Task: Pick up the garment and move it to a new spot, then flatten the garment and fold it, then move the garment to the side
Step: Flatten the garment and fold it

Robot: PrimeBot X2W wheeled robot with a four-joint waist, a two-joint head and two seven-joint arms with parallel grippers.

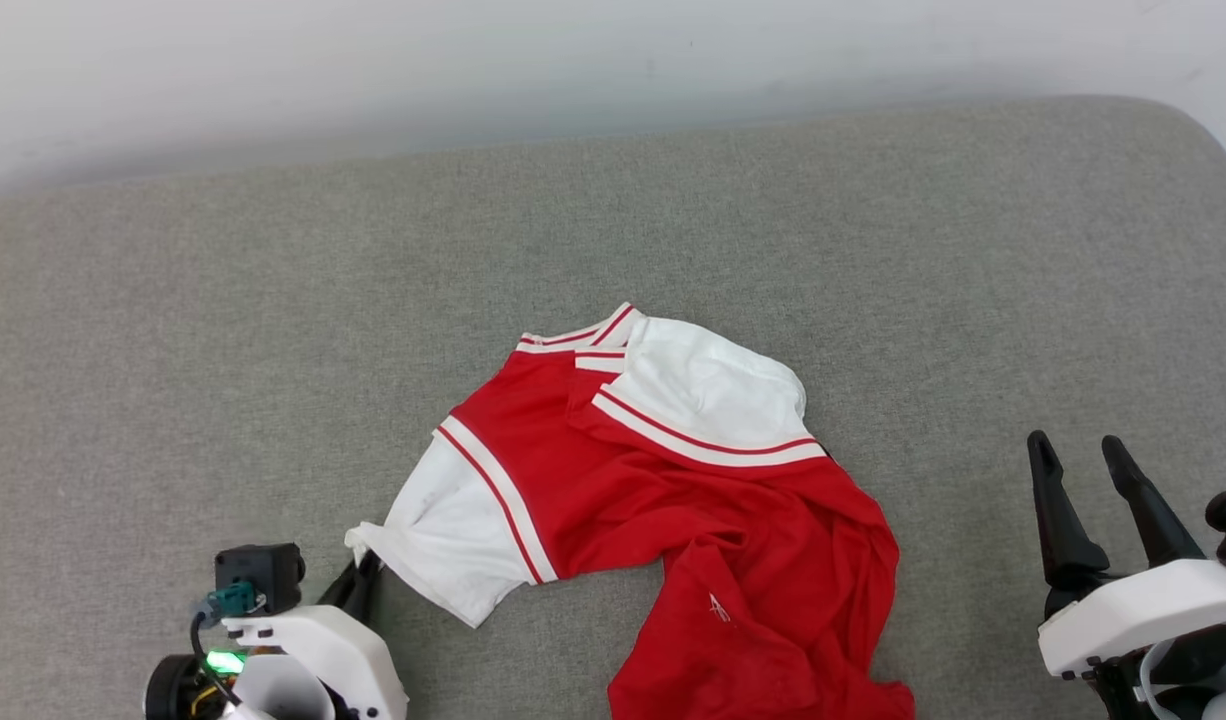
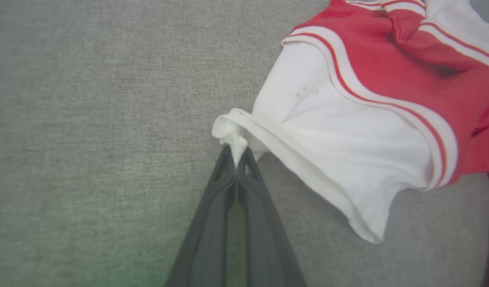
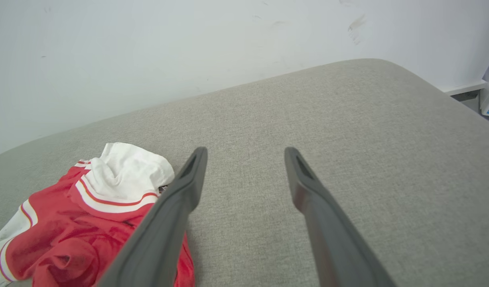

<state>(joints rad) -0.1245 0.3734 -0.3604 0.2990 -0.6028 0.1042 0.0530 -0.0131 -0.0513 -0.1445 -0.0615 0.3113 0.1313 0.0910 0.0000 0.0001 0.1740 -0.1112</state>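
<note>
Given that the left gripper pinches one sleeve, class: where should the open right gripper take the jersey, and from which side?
Probably the other white sleeve, at its outer edge, coming from the robot's right. It lies folded on top of the red jersey, facing the open right gripper, and mirrors the sleeve corner held by the left gripper, so pulling apart should spread the cloth.

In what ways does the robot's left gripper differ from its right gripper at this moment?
The left gripper is shut; the right gripper is open.
The left gripper pinches the cuff of a white short sleeve of the red jersey shirt; the right gripper holds nothing.
The left gripper touches the shirt; the right gripper is apart from it, above the grey fabric surface.
Both have two long dark fingers.
</note>
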